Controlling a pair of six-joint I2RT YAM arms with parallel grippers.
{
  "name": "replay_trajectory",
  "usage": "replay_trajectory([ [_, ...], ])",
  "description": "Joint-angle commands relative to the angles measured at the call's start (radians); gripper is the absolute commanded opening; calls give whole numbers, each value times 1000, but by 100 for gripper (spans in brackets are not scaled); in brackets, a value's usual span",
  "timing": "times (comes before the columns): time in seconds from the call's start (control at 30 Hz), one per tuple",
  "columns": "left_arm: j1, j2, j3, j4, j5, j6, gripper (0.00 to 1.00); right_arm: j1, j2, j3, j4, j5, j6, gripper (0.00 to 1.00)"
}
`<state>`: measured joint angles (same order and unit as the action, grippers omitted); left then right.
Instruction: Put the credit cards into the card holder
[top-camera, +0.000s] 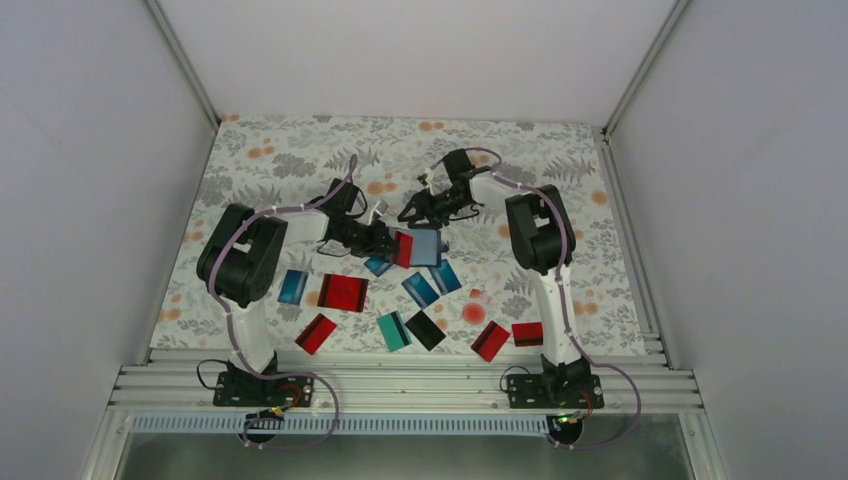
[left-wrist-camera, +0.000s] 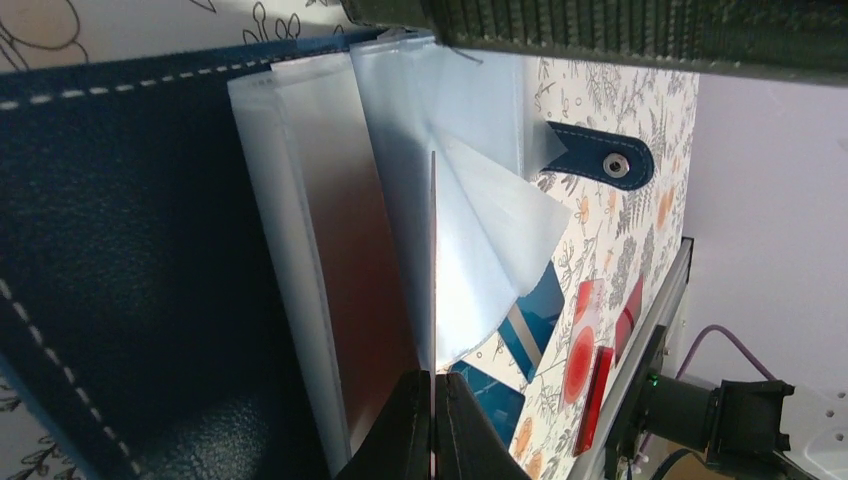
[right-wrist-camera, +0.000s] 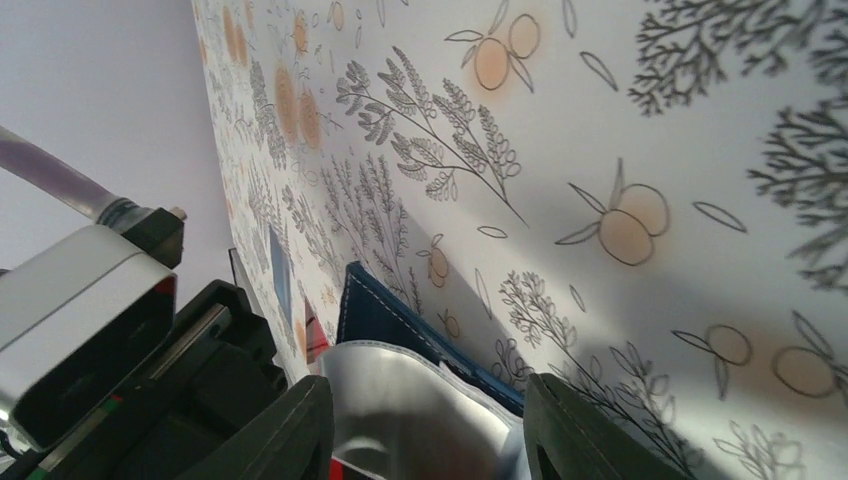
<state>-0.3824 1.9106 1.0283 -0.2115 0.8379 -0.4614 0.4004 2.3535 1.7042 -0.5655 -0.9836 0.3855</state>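
Both arms are bent inward over the middle of the table (top-camera: 300, 160). The left gripper (left-wrist-camera: 433, 400) is pinched tight on a red card over the card holder (left-wrist-camera: 120, 250) there. The right gripper (right-wrist-camera: 425, 420) has its fingers apart, and only its wrist view shows a sleeve sitting between them. The top view shows the credit cards (top-camera: 343, 292) scattered toward the near edge.

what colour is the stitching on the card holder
White stitching on the dark navy card holder; clearest in the left wrist view.

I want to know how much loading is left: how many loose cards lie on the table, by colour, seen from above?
Red cards: 4 (the wide one counted once)
Blue cards: 4
Teal card: 1
Black card: 1
Total: 10, leaving out the red one held in the left gripper.
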Motion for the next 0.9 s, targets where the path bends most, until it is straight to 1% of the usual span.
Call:
replay_trajectory([
  [0.0, -1, 7, 15, 50, -16, -19, 2, -27, -26, 24, -51, -2, -52, 49],
  [0.27, -1, 20, 46, 50, -10, -50, 2, -78, -113, -67, -81, 79, -113, 53],
  [0.47, -2, 36, 101, 7, -15, -38, 2, -97, -167, -139, -94, 124, -155, 53],
  [0.7, -2, 45, 86, 22, -29, -73, 2, -98, -205, -216, -81, 151, -164, 46],
  [0.87, -3, 15, 62, 40, -50, -94, 2, -99, -209, -282, -64, 149, -163, 39],
])
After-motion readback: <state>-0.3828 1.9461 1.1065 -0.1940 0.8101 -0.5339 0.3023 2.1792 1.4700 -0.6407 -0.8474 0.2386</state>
